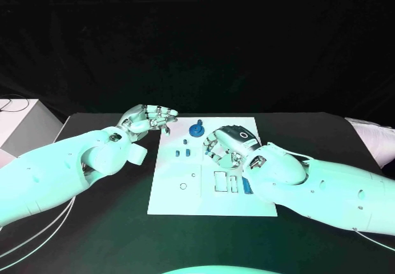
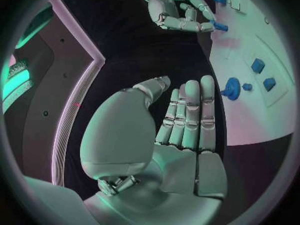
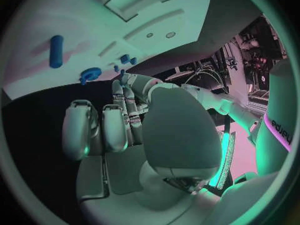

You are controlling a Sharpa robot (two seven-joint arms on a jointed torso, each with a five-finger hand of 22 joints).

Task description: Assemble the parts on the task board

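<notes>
A: While right hand (image 1: 228, 144) hovers over the task board (image 1: 185, 197), pinching what looks like a small blue part (image 2: 220, 27), left hand (image 1: 149, 120) hangs partly open, empty, beside it above the worktop.
B: Parts probably light, rigid, slick plastic; pinch the sides.

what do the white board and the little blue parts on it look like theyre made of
The task board looks like matte white plastic: a flat, even surface with crisp cut-out slots and no glare. Painted metal cannot be ruled out. The blue parts, such as the round knob and the small blocks, look like moulded or printed plastic: solid uniform colour with a dull finish.
</notes>
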